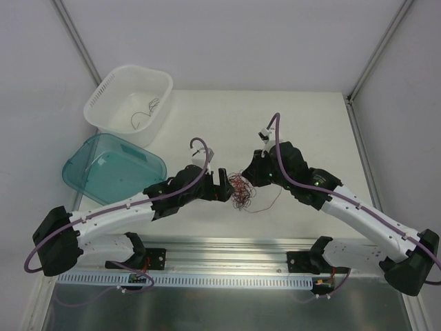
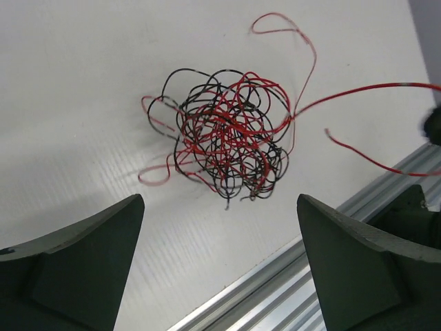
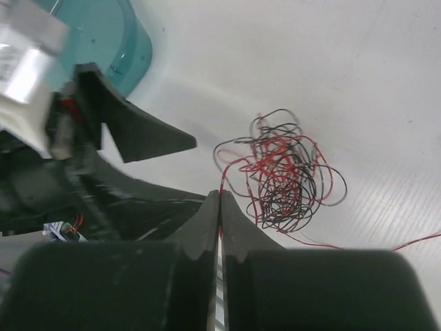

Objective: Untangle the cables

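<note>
Cables [image 1: 241, 191] centred on the table [image 1: 310, 124]

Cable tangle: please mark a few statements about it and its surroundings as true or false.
1. The cables lie as one knotted ball on the table, between the two arms. True.
2. The left jaws are shut on a black strand. False: they stand wide open and hold nothing, with the ball ahead of them.
3. The right jaws are closed and pinch a red strand. True.
4. The white basket is empty. False: a few thin wires lie in it.
5. The teal bin sits to the right of the ball. False: it is on the left, beside the basket.
</note>
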You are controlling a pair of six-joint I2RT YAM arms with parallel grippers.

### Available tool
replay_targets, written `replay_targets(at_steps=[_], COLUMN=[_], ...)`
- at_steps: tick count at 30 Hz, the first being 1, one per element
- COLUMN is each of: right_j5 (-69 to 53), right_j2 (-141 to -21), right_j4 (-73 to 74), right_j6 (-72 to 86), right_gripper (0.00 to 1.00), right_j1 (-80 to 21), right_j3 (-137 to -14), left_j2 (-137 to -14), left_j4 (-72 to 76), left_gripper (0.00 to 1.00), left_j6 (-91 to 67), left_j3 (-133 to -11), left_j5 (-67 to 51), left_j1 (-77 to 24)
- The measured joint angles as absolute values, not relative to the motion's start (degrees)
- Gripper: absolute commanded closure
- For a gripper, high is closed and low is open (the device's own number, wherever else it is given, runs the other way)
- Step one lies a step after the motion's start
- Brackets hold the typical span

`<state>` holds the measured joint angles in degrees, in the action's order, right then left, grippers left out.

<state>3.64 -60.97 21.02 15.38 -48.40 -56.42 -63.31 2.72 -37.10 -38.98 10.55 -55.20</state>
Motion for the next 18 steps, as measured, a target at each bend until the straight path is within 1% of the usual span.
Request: replay_targets(at_steps=[4,7,10,11,13,14,17,18], right_j5=[4.4,5.1,5.4,5.5,5.6,5.6,5.6,5.7], right_j2=[-61.1,-61.1,-61.1,-61.1,-61.1,-61.1,-61.0,-61.0], right_j4=[21.6,22.3,22.6,22.6,22.5,22.5,22.4,22.4], right_j6=[15.3,15.4,15.5,15.7,16.1,16.4,17.1,17.3], right_gripper=[0.99,0.99,0.99,0.99,0.99,0.99,0.99,0.99], right_j1=[-49.6,-50.0,-50.6,-50.9,-51.4,-51.8,-52.8,-53.1], right_j3=[-57.9,-57.9,-57.9,-57.8,-57.8,-57.8,-57.3,-57.3], left_j2=[-70.2,-74.2,-76.5,-76.9,-77.5,-78.0,-80.0,-80.8], left_j4=[3.4,5.1,8.1,9.4,12.0,13.0,15.8,16.4], left_gripper=[0.14,0.17,0.26,0.31,0.36,0.4,0.5,0.61], left_j6=[-38.5,-40.2,-42.3,-43.2,-44.7,-45.7,-47.9,-48.8], left_j3=[-39.1,-39.2,-39.2,-39.1,-38.8,-38.7,-38.4,-38.4], left_j5=[10.6,10.4,10.1,10.1,10.1,10.2,10.7,10.9], left_j1=[-55.4,-55.6,-55.6,-55.6,-55.6,-55.6,-55.7,-55.8])
